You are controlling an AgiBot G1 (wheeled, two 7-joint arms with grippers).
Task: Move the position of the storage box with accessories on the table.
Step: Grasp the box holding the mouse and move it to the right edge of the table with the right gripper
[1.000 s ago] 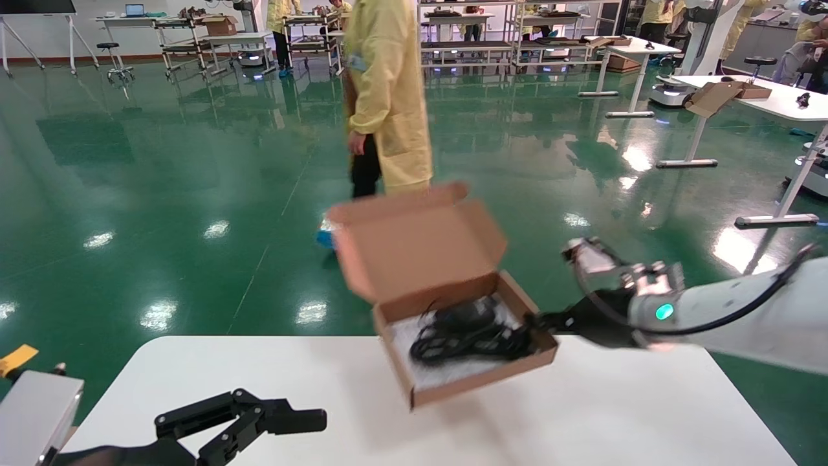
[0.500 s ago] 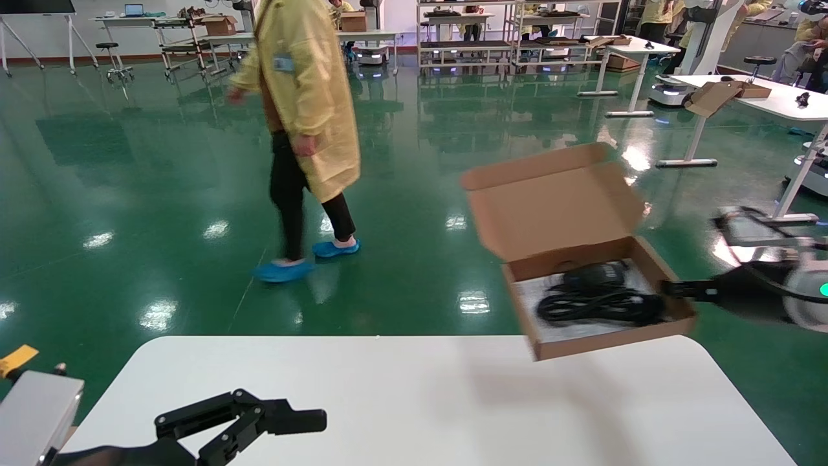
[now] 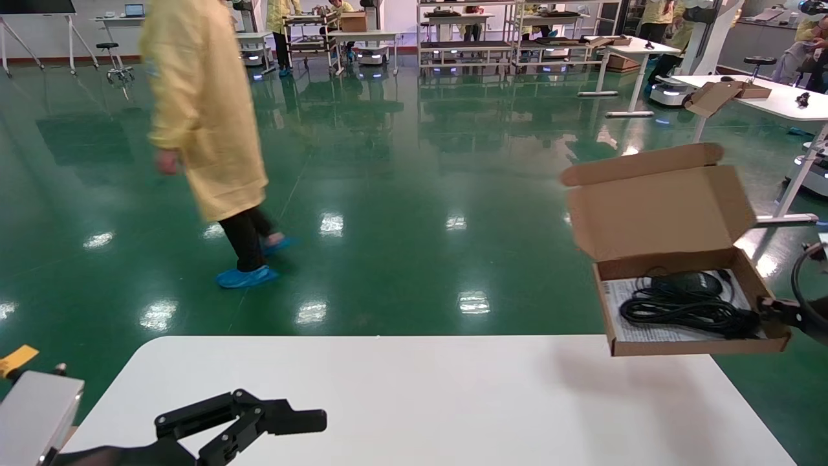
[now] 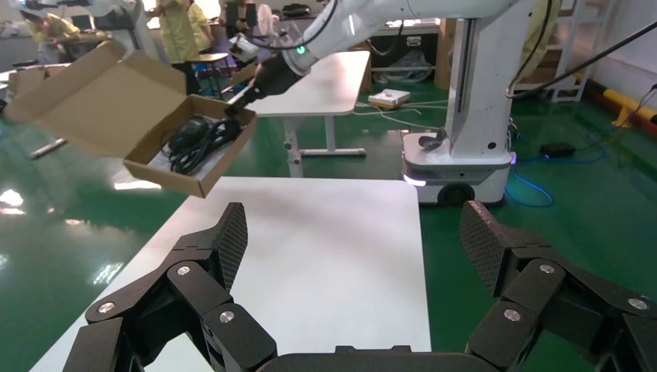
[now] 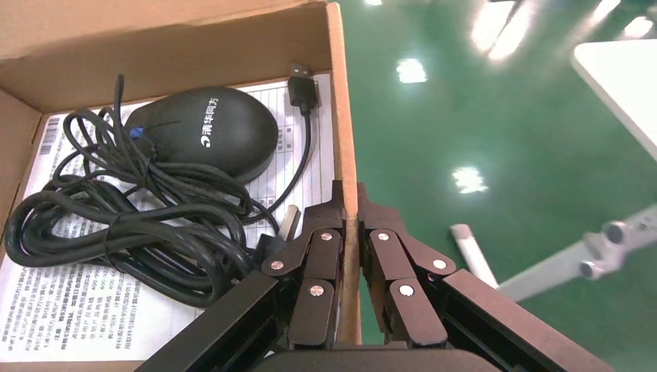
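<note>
The storage box point(image 3: 653, 213) hangs in the air, lid open, at the table's far right corner, partly beyond the edge. My right gripper point(image 5: 349, 203) is shut on the box's side wall point(image 5: 342, 116); it shows at the box's right end in the head view point(image 3: 773, 309). Inside lie a black mouse point(image 5: 203, 141), its coiled cable point(image 5: 116, 232) and a white printed sheet point(image 5: 62, 310). The box also shows in the left wrist view point(image 4: 139, 116). My left gripper point(image 3: 304, 421) is open and empty, high over the white table point(image 3: 414, 401) near its front left.
A person in a yellow coat point(image 3: 200, 110) walks on the green floor beyond the table. Another white table point(image 3: 770, 97) with a far-off cardboard box point(image 3: 715, 96) stands at the far right. The robot's base point(image 4: 457, 159) stands by the table.
My right gripper has carried the box to the right, from over the table's middle to its far right corner. The person has walked left. My left arm has not moved.
</note>
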